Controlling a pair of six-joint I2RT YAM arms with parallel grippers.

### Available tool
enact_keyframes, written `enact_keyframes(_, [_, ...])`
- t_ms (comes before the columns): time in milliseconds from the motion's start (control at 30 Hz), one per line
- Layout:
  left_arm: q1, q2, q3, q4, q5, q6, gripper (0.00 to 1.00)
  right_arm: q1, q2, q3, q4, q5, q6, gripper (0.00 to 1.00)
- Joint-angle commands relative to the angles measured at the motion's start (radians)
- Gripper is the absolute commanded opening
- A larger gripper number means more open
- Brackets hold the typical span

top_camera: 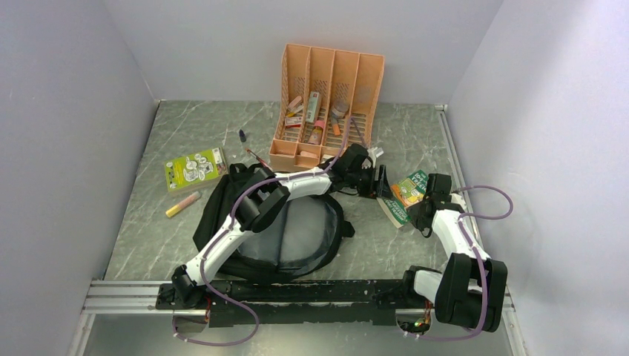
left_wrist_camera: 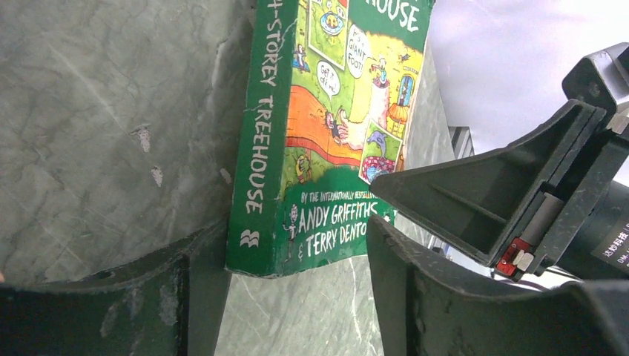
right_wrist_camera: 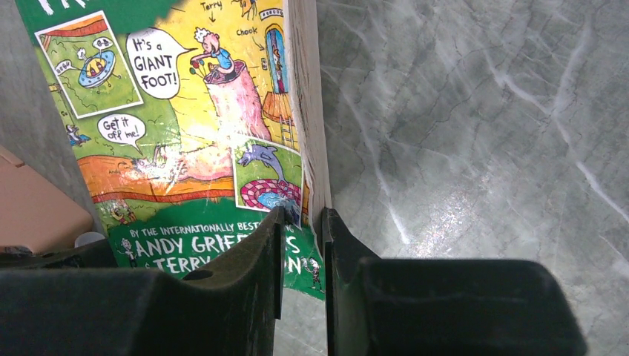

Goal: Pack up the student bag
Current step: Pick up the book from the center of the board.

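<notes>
Bag [top_camera: 300, 236] lies flat on the counter [top_camera: 145, 237], left of centre and near the arm bases, with the left arm [top_camera: 245, 215] stretched across it. Risk one: that arm reaches over the soft fabric, so a low swing back could snag a strap or drag the bag off its spot. Left fingers [left_wrist_camera: 434, 297] stand open, straddling the lower end of the book [left_wrist_camera: 326, 148], spine side. I cannot tell whether either finger touches it yet. Risk two: if they close off-centre on the glossy cover, the book may twist or squirt out between them. Right fingers [right_wrist_camera: 230, 289] are closed on the book's page edge at its lower corner, only a shallow pinch. Risk three: with so little of the book in that pinch, it could pivot or drop to the counter if the right lets go before the left has it firmly. The two sets of fingers also sit close together at the same end, so a bump between them seems possible. Bag look, left to right: black straps bunched loose at its left and far-left side, then a rounded body with a greyish panel facing up inside a black rim. Whether that panel is the open mouth or a closed front I cannot tell, and a shut or slumped opening would block packing.
</notes>
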Motion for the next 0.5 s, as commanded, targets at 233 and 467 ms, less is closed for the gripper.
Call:
enact_keyframes(233, [-0.013, -0.033, -0.062, 0.129, 0.025, -0.074, 0.32, -0.009, 0.008, -0.075, -0.125, 0.018, -0.010, 0.18])
enact_keyframes(467, [-0.008, -0.086, -0.046, 0.068, -0.011, -0.005, 0.05, -0.010, -0.168, 0.004, -0.186, -0.010, -0.051, 0.55])
